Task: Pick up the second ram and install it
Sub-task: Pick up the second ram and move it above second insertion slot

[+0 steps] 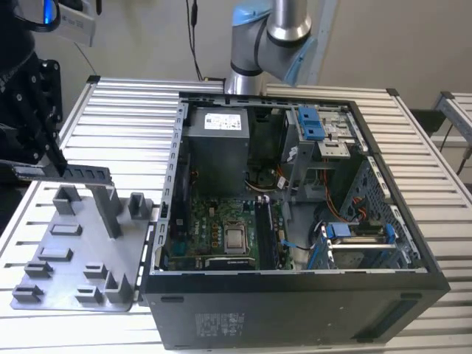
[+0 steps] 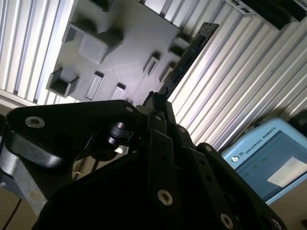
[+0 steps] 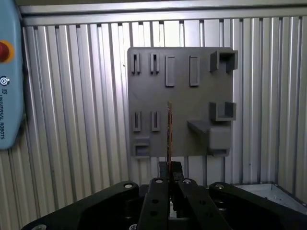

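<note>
- Gripping the second ram [image 1: 85,173] by the middle of one long edge, the end effector [image 1: 46,167] hangs at the exterior view's left, its fingers closed on the stick's flat faces.
- The stick lies level over the grey tray [image 1: 81,254]; I cannot tell if it clears the tray's tall post [image 1: 112,210].
- In the first wrist view the second ram [image 3: 169,127] shows edge-on, reaching out from the end effector [image 3: 170,168] across the tray [image 3: 192,96].
- This hold likely leaves a long edge free for a slot.
- The open computer case [image 1: 295,313] sits well apart on the table [image 1: 125,110], toward the exterior view's right, motherboard [image 1: 214,217] facing up.
</note>
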